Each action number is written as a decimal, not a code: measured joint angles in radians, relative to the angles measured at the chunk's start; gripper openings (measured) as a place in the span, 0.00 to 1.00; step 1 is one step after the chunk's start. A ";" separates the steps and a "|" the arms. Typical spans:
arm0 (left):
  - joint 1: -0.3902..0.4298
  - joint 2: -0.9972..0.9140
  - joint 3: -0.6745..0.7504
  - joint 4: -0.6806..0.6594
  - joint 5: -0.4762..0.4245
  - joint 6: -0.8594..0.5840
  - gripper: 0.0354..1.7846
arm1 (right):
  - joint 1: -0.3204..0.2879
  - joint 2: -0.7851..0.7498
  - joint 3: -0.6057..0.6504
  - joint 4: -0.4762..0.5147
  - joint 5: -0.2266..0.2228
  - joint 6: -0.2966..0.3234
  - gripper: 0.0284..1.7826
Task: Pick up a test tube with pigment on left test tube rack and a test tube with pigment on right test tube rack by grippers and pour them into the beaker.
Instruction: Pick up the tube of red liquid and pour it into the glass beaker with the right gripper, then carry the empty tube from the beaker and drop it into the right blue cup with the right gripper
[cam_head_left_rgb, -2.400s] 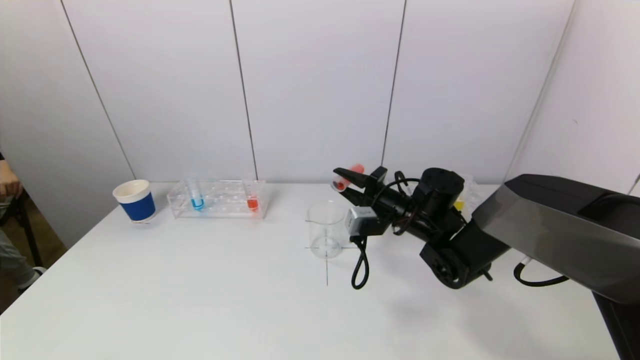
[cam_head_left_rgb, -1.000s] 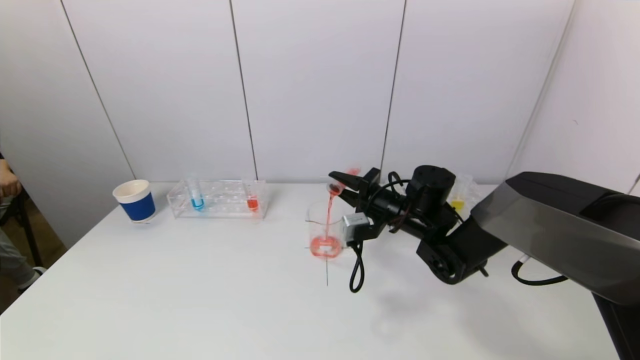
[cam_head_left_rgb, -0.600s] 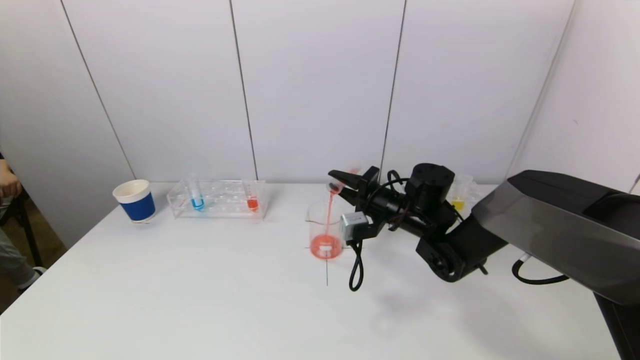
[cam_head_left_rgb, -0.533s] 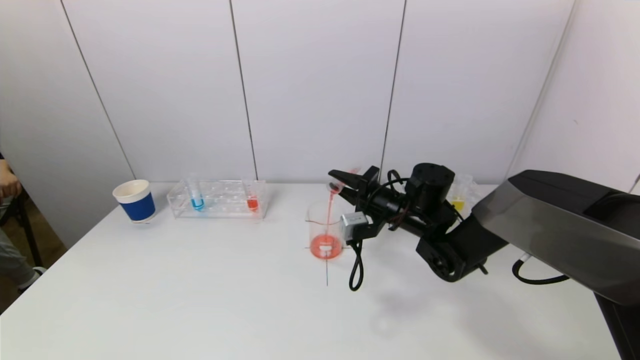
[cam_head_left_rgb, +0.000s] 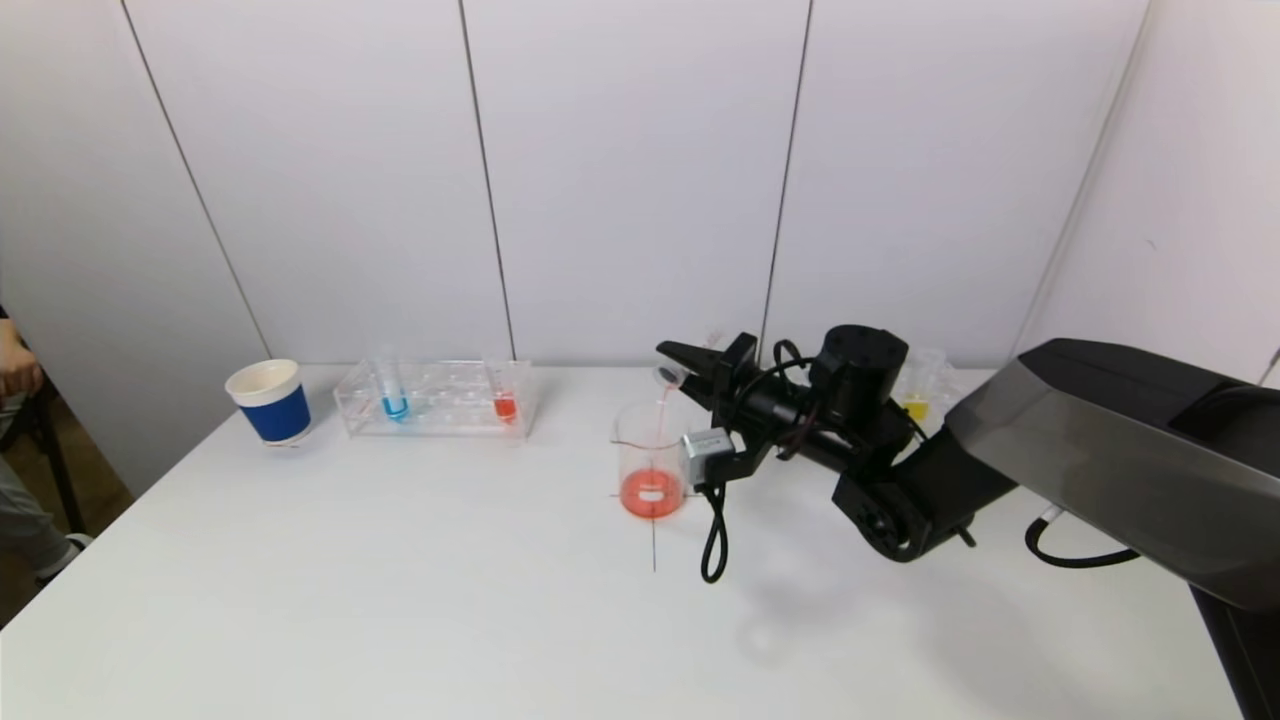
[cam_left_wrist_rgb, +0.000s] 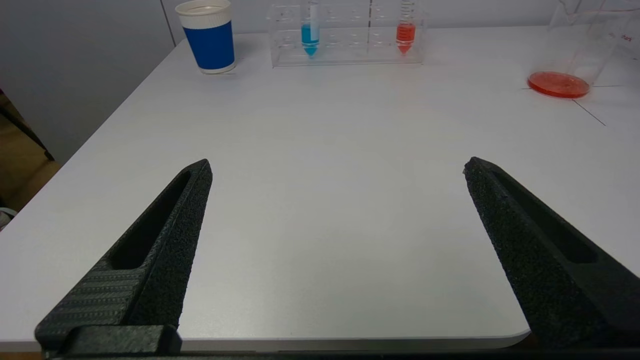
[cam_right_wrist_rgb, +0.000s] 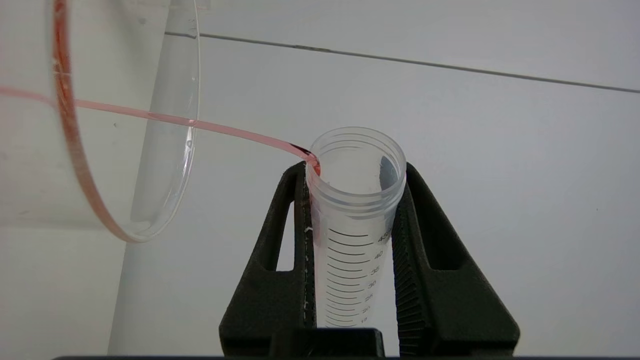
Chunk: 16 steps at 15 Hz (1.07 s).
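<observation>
The right gripper (cam_right_wrist_rgb: 354, 200) clamps a tipped tube (cam_right_wrist_rgb: 356, 210) above the beaker (cam_head_left_rgb: 651, 460), a thin red stream (cam_right_wrist_rgb: 200, 125) running into it at table centre. The left gripper (cam_left_wrist_rgb: 337, 170) hangs spread wide and empty over the near table (cam_left_wrist_rgb: 320, 210).

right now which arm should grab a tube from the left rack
Left. The left gripper is open and empty, facing the left rack. The right gripper is shut on the test tube, tipped over the beaker.
</observation>
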 joint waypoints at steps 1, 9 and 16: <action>0.000 0.000 0.000 0.000 0.000 0.000 0.99 | 0.000 0.000 0.000 0.004 -0.001 -0.015 0.27; 0.000 0.000 0.000 0.000 0.000 0.000 0.99 | 0.007 -0.007 -0.001 0.009 -0.023 -0.062 0.27; 0.000 0.000 0.000 0.000 0.000 0.000 0.99 | 0.012 -0.009 0.000 0.009 -0.024 -0.064 0.27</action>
